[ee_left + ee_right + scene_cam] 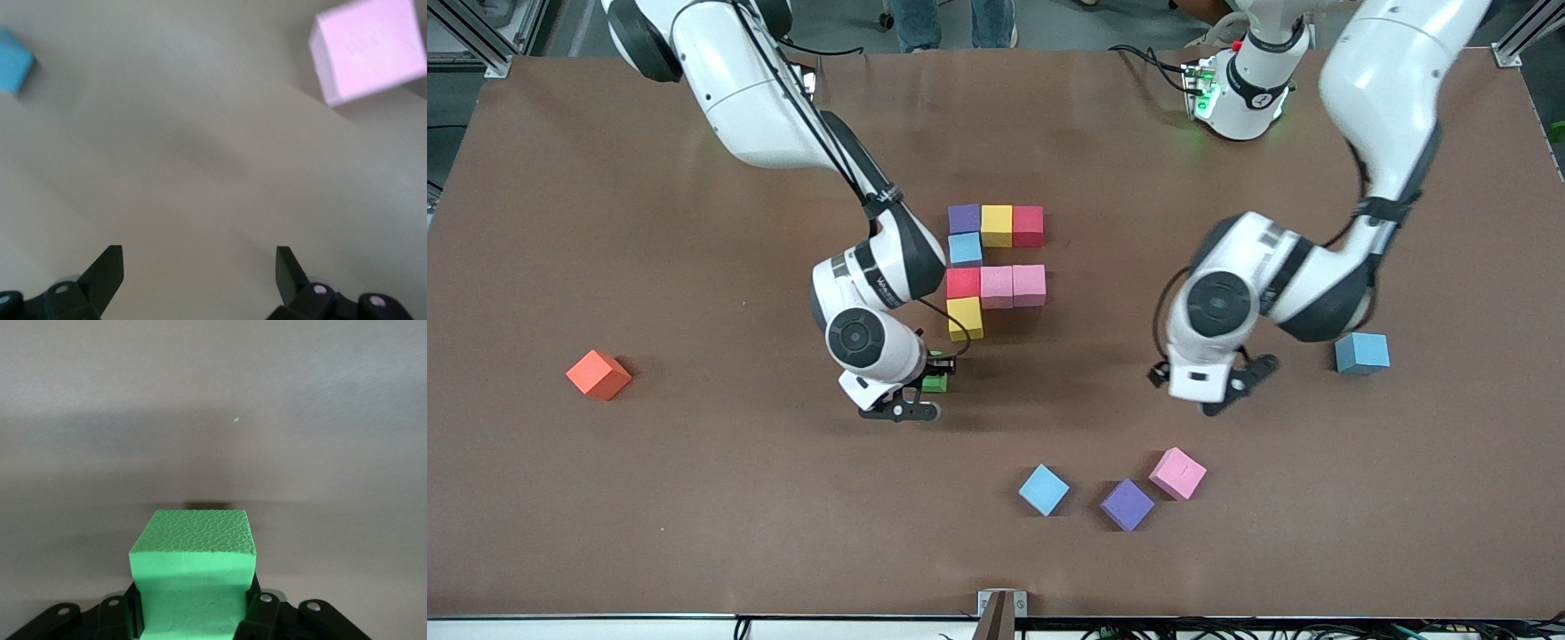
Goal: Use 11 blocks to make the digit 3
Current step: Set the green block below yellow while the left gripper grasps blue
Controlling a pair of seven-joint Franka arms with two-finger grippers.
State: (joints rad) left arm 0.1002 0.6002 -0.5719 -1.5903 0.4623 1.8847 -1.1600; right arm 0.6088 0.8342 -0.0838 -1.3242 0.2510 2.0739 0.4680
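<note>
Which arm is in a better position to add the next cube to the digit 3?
The right arm. Its right gripper is shut on the green cube close beside the yellow cube ending the unfinished digit 3. The left gripper is open and holds nothing.

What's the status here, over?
Right hand shut on green block, low over table. Left hand open, empty. Digit 3 eight blocks built. Nothing blocking.

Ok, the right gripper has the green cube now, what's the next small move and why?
Probably carry the green cube, clamped in the right gripper, over to the spot just nearer the front camera than the yellow cube and set it down. The figure ends there, so its last bar is not yet started. The left gripper is moving, open, over bare table.
</note>
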